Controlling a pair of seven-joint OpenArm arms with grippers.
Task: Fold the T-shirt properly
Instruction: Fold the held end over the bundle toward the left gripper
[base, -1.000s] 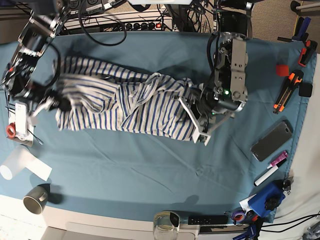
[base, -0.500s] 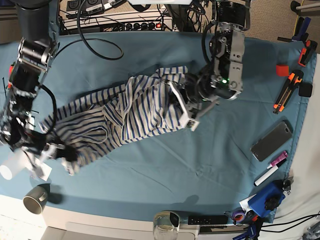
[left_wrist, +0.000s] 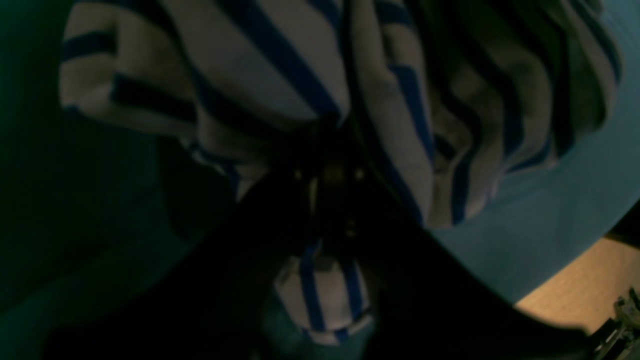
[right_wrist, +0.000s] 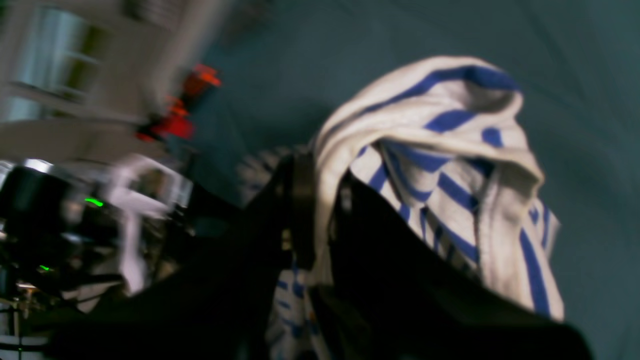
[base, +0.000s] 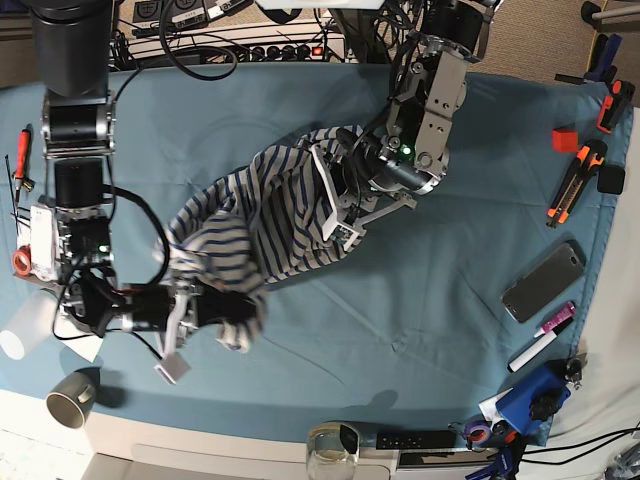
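The T-shirt (base: 270, 210), white with thin blue stripes, hangs bunched in a short band between my two grippers over the teal tablecloth (base: 420, 330). My left gripper (base: 335, 205) is shut on the shirt's far right end. In the left wrist view the striped cloth (left_wrist: 280, 60) is pinched in the dark jaws of the left gripper (left_wrist: 330, 200). My right gripper (base: 205, 305) is shut on the near left end, close to the table's front. The right wrist view is blurred and shows a wad of T-shirt (right_wrist: 440, 130) draped over the shut right gripper (right_wrist: 320, 200).
A phone (base: 542, 281), markers (base: 543, 335) and orange clamps (base: 580, 170) lie along the right edge. A metal cup (base: 70, 397) and a white paper cup (base: 25, 325) sit at front left. A remote (base: 410, 438) lies at the front edge, cables and a power strip (base: 280, 48) at the back.
The right gripper has swept its end of the shirt from back left down to the front and inward. The left gripper moved left and back. The shirt went from stretched wide to bunched.
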